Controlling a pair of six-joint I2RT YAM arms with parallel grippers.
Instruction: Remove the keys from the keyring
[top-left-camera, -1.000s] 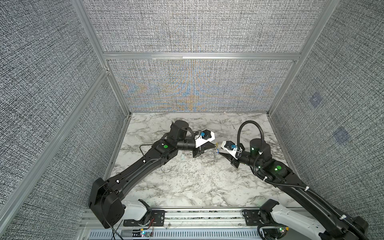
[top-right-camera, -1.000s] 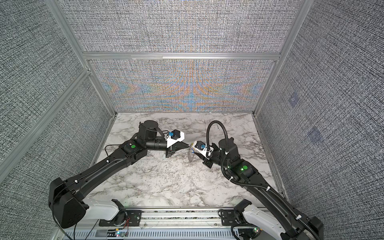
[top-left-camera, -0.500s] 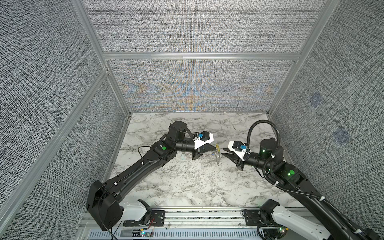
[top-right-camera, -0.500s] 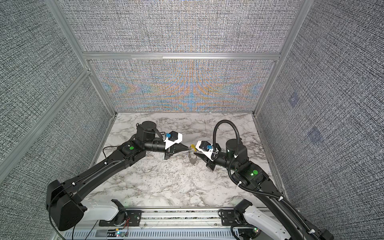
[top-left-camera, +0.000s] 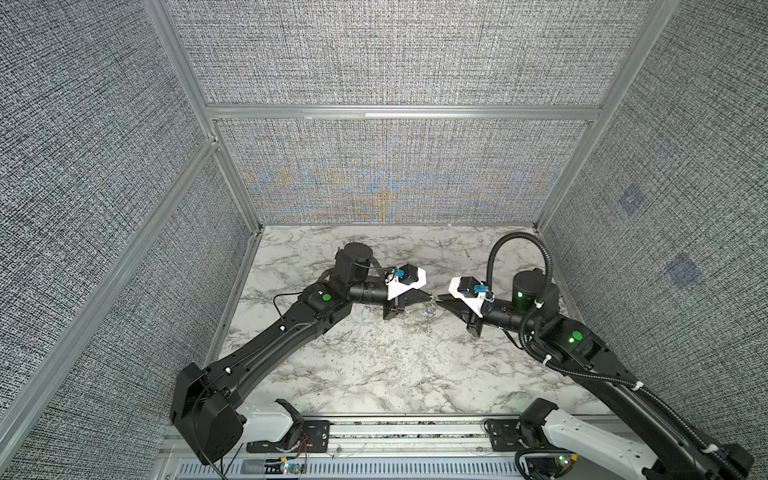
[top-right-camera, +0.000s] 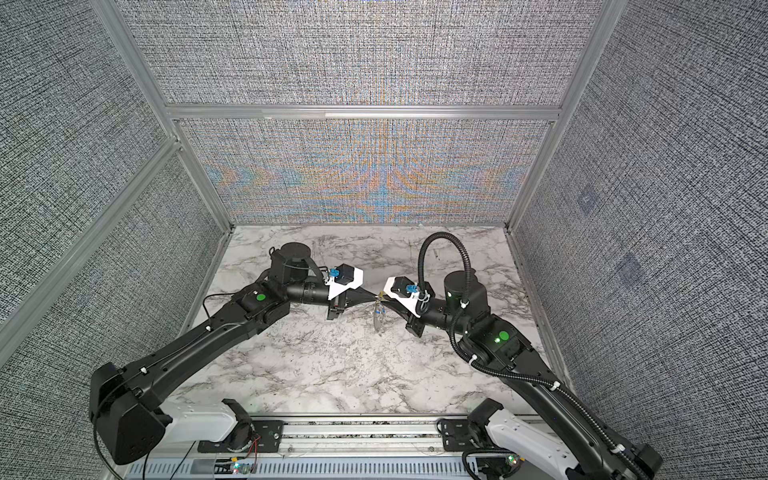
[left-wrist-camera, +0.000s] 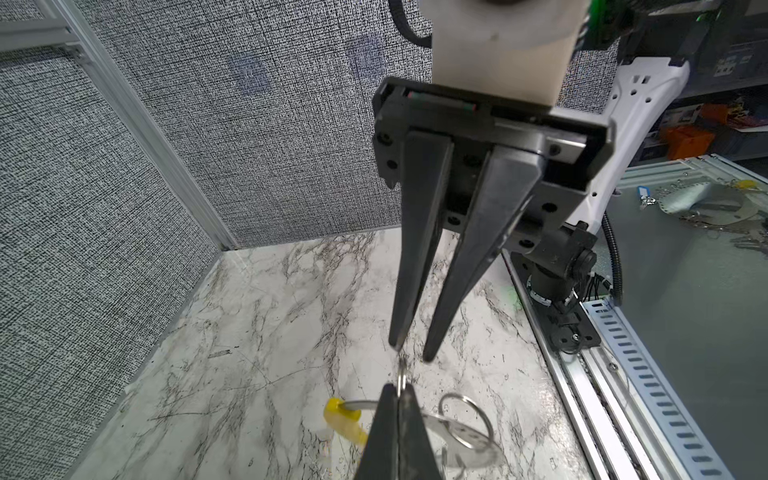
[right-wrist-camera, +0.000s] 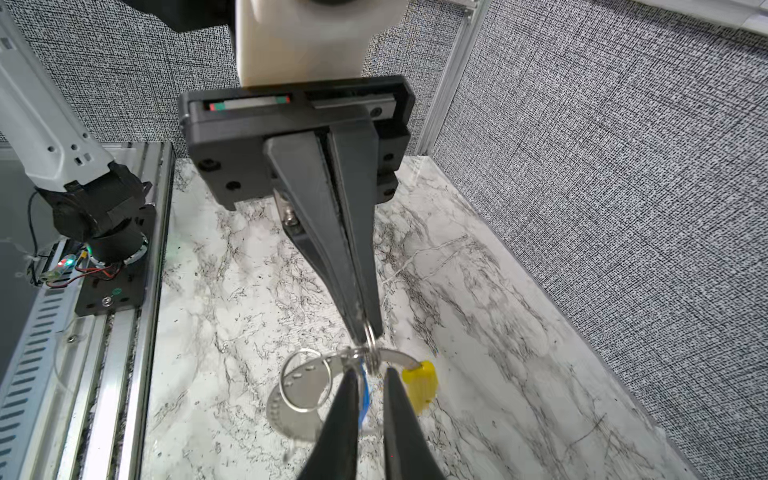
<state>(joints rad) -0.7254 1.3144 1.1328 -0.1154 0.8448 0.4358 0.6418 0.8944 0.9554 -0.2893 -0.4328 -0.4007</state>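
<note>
Left claw (right-wrist-camera: 365, 328) clamped shut on small steel split ring (right-wrist-camera: 370, 343); large thin grey hoop keyring (right-wrist-camera: 397, 356) with yellow sleeve (right-wrist-camera: 422, 384) hangs from it above marble worktop (right-wrist-camera: 498, 332); right claw (left-wrist-camera: 412, 352) slightly open, straddling blue-headed metal key (right-wrist-camera: 365, 395), gripping nothing. Risk: it pinches ring, not key; the tug breaks left's thin grip, bunch drops.

My left arm (top-left-camera: 286, 336) and right arm (top-left-camera: 582, 349) reach inward, tips almost meeting. My left claw (right-wrist-camera: 365, 334) is pressed closed; my right claw (left-wrist-camera: 412, 352) has its fingers (left-wrist-camera: 415, 249) a little apart.
</note>
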